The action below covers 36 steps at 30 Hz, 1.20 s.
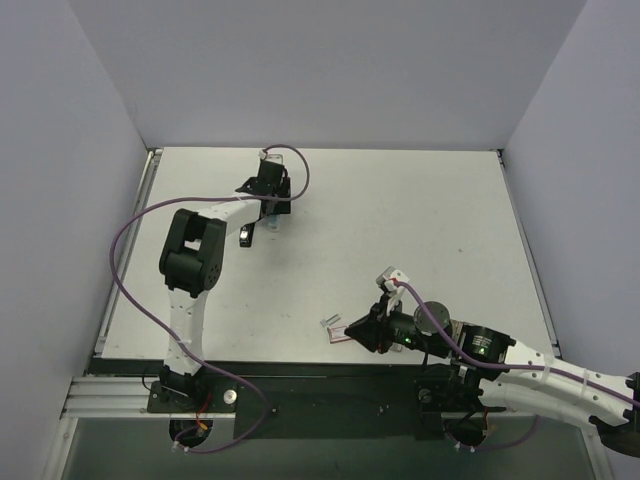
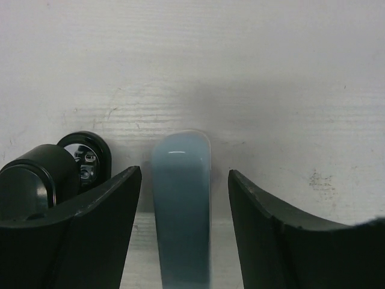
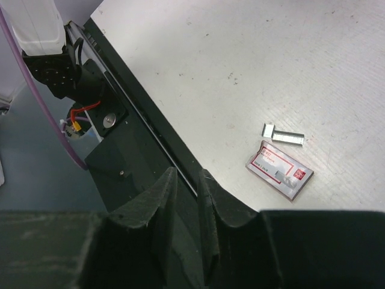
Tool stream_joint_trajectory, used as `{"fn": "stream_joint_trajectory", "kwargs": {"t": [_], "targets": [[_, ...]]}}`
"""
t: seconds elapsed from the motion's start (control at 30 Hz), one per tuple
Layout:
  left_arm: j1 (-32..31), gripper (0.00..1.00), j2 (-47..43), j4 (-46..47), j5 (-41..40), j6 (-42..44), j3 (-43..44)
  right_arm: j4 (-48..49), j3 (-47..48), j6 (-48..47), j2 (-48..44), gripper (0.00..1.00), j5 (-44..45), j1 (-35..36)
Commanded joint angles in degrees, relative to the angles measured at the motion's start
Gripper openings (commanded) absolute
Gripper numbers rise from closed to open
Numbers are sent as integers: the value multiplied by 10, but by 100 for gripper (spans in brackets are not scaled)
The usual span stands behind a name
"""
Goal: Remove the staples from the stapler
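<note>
While the left gripper [image 2: 183, 173] gapes apart around the pale blue bar [image 2: 180, 205], stapler [image 2: 42, 180] at its nine o'clock, the right gripper [image 3: 186, 174] sits nearly together

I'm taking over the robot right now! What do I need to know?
Left gripper: open, astride the pale blue bar, not gripping.
Right gripper: all but shut, empty, over the table's near edge.
The stapler lies just outside the left finger.
Done: a staple strip lies loose by the staple box.
Left: check whether the stapler is empty; it doesn't show.
</note>
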Motion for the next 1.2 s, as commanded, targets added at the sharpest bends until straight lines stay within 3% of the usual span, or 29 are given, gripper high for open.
{"fn": "stream_joint_trajectory", "kwargs": {"t": [0.0,0.03,0.07,0.4,0.57,0.77,0.97,1.17], "targets": [[5,71,-30,-6,3,-9,-1,-1,27,3,4,20,19,3],[4,73,-35,-8,3,-11,-2,-14,31,2,2,22,22,3],[4,87,-53,-12,-3,-12,-2,-20,42,1,2,25,29,3],[-23,88,-235,-45,-35,-38,-59,-158,101,15,6,46,121,2],[-76,88,-340,-46,-29,-59,-135,-247,129,59,15,56,191,-1],[-152,86,-483,-60,4,-94,-229,-354,125,141,10,59,248,-11],[-241,85,-619,-92,4,-127,-320,-417,94,190,10,59,245,-16],[-302,83,-693,-123,9,-166,-380,-451,69,211,62,59,215,-19]]}}
